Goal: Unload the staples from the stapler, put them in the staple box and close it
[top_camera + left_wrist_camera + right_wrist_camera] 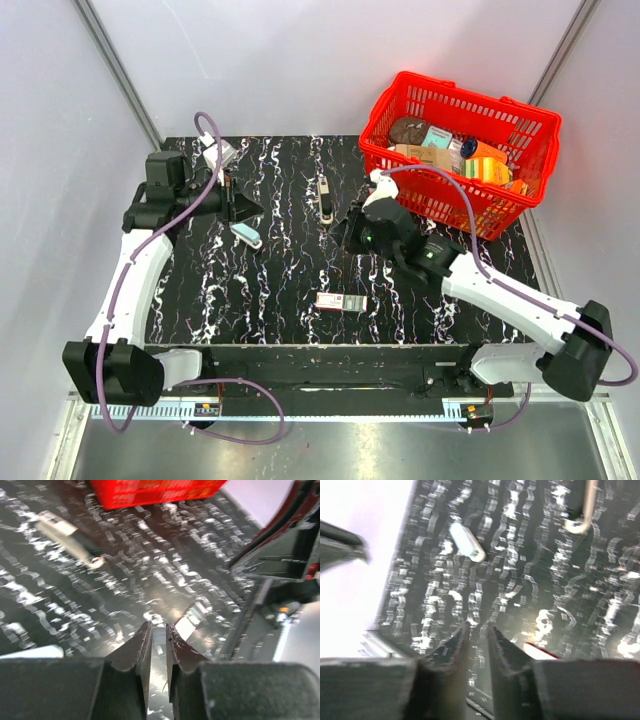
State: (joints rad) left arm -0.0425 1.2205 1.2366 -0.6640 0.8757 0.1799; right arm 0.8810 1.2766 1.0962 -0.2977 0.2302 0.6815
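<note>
The small light-blue stapler [246,235] lies flat on the black marbled table [290,270], left of centre. It also shows in the right wrist view [466,542], far from the jaws. My left gripper [243,208] hovers just behind the stapler, apart from it. Its jaws [158,627] are nearly together with a thin gap and hold nothing; the stapler's end shows at the lower left edge of that view. My right gripper [347,227] is near the table's centre, with jaws [477,626] also nearly together and empty.
A slim black-and-silver object [325,197] lies at centre back and shows in both wrist views [70,537] [582,515]. A small red-and-white box [340,301] lies near the front [540,651]. A red basket [530,125] of groceries stands back right.
</note>
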